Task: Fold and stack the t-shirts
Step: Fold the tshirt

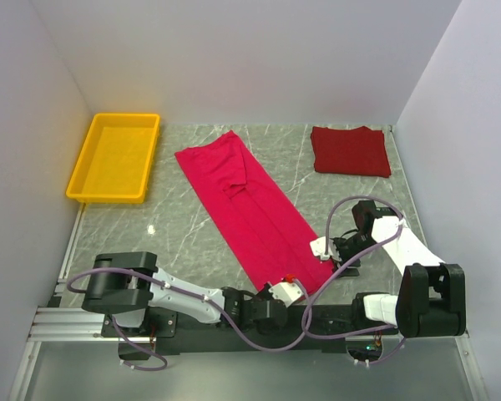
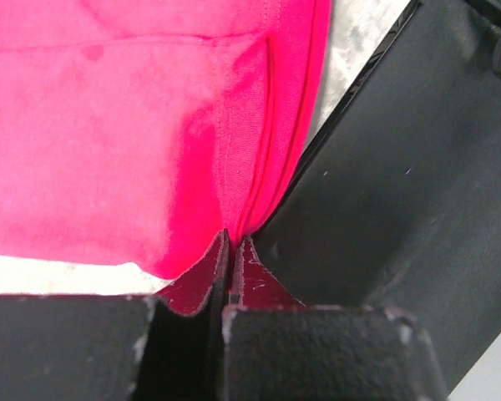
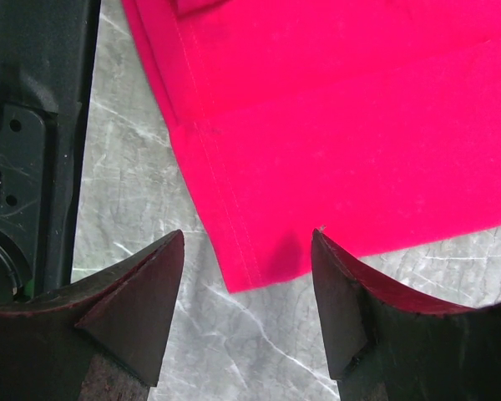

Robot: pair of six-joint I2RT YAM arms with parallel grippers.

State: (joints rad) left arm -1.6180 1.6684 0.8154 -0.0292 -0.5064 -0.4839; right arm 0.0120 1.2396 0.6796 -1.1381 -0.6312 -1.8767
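Note:
The crimson-pink t-shirt (image 1: 249,205) lies folded into a long strip running diagonally across the middle of the table. The maroon t-shirt (image 1: 349,150) lies folded at the back right. My left gripper (image 1: 290,282) is shut on the near corner of the pink shirt (image 2: 150,150), with the hem pinched between the fingertips (image 2: 234,242). My right gripper (image 1: 327,251) is open, low over the shirt's near right corner (image 3: 267,259), with one finger (image 3: 142,276) over bare table and the other at the shirt's edge.
A yellow tray (image 1: 115,156) stands at the back left. White walls close the table on the left, back and right. The black arm-base rail (image 2: 401,184) lies right beside the left gripper.

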